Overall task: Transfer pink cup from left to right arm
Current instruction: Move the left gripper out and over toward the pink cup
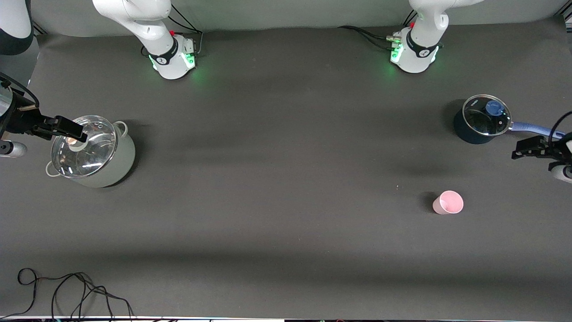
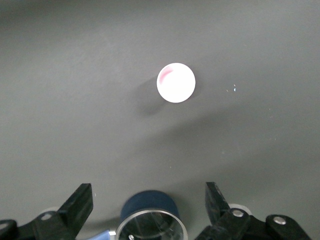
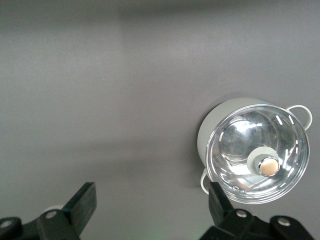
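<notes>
**A:** Pale pink plastic, tiny thing. The pink cup (image 1: 448, 202) stands upright on the grey table (image 1: 286, 179), toward the left arm's end, nearer the front camera than the blue saucepan (image 1: 482, 119). Nothing's touching it.

**B:** Grippers?

**A:** The left gripper (image 1: 527, 149) hangs up in the air beside the saucepan's handle, jaws spread wide, holding nothing. In its wrist view the cup (image 2: 175, 82) sits well ahead of the fingertips (image 2: 80, 200). The right gripper (image 1: 67, 128) is over the glass lid of the grey-green pot (image 1: 96, 154) at its own end, also wide open and empty, just waiting.

**B:** What could go sideways?

**A:** I'd guess the cup is light and tapered, so a finger clipping the rim on the way down probably tips or skates it. A squeeze too high could pop it out. And at the handoff, letting go before the right arm has it means a drop.
</notes>
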